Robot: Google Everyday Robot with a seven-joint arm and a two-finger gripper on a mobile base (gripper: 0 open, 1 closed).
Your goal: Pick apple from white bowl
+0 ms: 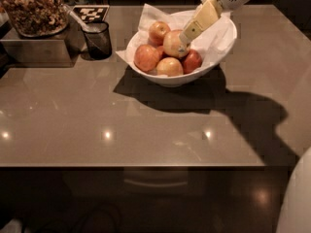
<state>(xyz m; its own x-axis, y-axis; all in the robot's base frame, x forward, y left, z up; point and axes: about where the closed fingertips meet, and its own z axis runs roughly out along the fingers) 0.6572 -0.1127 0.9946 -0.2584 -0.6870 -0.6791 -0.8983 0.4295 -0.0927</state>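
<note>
The white bowl [221, 50], lined with crumpled white paper, stands at the back middle of the brown table and holds several apples. The apple [172, 43], pale yellow with an orange-red blush, lies on top in the middle of the pile. A smaller orange-red apple [159, 31] is behind it and a darker red apple [193, 60] is to its right. My gripper [185, 37] reaches in from the upper right, cream-coloured, with its tip at the right side of the apple, touching it or just above it.
A small dark mesh cup [98, 39] stands left of the bowl. A metal box [34, 50] with a jar of nuts [33, 8] fills the back left corner. A checkered tag [91, 13] lies behind the cup. The table's front edge [146, 165] runs across below.
</note>
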